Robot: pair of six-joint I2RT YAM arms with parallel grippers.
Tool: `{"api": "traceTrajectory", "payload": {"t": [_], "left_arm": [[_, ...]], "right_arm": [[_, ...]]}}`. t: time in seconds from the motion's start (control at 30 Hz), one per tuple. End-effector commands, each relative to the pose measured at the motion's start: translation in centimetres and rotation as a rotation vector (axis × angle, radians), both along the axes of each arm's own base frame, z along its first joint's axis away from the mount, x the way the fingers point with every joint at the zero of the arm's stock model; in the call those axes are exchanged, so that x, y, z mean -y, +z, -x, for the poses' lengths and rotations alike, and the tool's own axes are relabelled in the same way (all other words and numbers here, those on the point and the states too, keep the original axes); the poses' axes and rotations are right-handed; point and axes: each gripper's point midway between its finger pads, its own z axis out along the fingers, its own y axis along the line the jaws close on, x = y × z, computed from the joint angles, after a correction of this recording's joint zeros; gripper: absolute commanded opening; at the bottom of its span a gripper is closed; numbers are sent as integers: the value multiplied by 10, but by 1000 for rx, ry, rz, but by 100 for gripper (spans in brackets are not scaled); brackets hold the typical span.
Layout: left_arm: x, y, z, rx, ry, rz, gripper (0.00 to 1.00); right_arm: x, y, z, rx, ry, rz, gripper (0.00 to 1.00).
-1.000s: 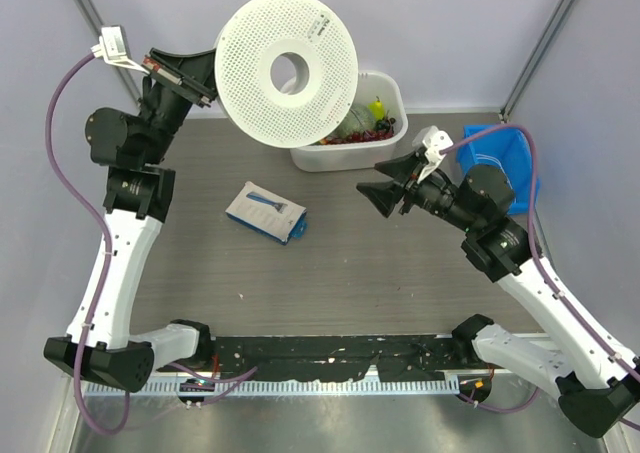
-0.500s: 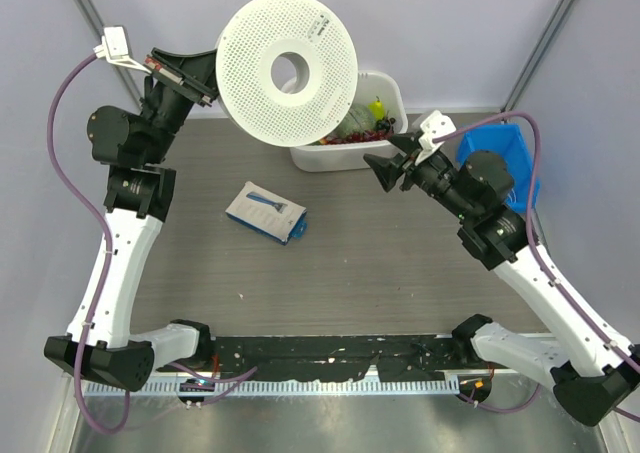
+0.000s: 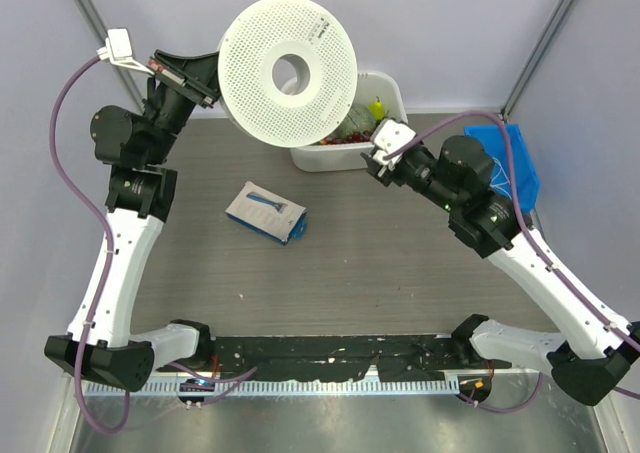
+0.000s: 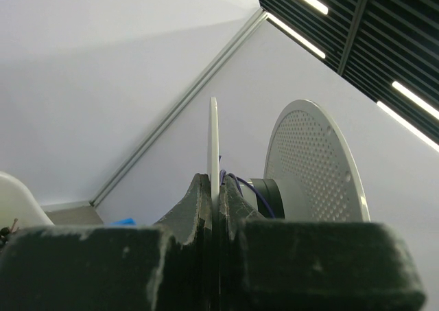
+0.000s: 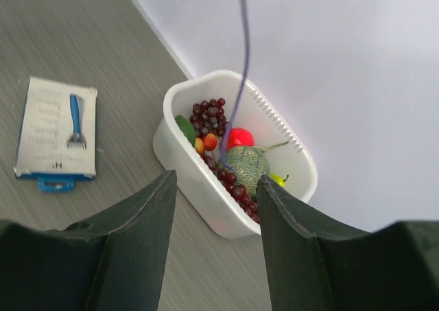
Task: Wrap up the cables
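Note:
My left gripper (image 3: 205, 83) is shut on the edge of one flange of a round white perforated spool (image 3: 250, 73) and holds it high above the back of the table. In the left wrist view my gripper (image 4: 215, 184) pinches the thin flange (image 4: 213, 139), with the second flange (image 4: 309, 167) to the right. A thin purple cable (image 4: 236, 182) lies on the dark hub. In the right wrist view the cable (image 5: 243, 50) hangs in the air in front of a white bin (image 5: 188, 167). My right gripper (image 3: 374, 163) is open and empty beside the bin, and its jaws (image 5: 216, 180) frame the bin's near wall.
The white bin (image 3: 395, 98) holds toy fruit: grapes, a melon (image 5: 247, 165) and a red ball. A flat blue-and-white package (image 3: 266, 212) lies left of centre and shows in the right wrist view (image 5: 58, 136). A blue bin (image 3: 512, 163) stands at the right.
My right arm has shifted a little closer to the white bin's front right corner, still open. The left arm and spool have barely moved.

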Motion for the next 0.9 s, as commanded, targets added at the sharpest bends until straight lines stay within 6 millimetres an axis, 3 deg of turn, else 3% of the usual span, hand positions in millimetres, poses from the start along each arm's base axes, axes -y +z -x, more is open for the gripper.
{"api": "traceTrajectory", "payload": {"t": [0.0,0.1,0.13,0.17,0.2,0.23,0.43,0.6,0.8,0.87], "left_arm": [[-12,21,13,69,36,52,0],[-12,19,13,65,35,52,0],[-11,18,13,65,32,54,0],[-11,19,15,69,30,53,0],[-10,18,15,65,22,53,0],[-10,18,17,67,15,52,0],[-5,20,29,84,-27,34,0],[0,18,41,96,-68,11,0],[2,13,45,87,-83,8,0],[2,13,46,88,-88,9,0]], "right_arm": [[9,5,13,129,-26,208,55],[5,-3,17,188,-67,285,53],[10,10,18,244,-102,269,52],[8,4,23,265,-82,264,51],[8,16,26,318,-77,228,51],[6,7,32,334,-45,223,51],[0,32,67,513,81,68,48],[2,38,82,524,131,20,44],[-3,39,84,498,174,32,42],[-7,32,82,467,193,66,40]]}}
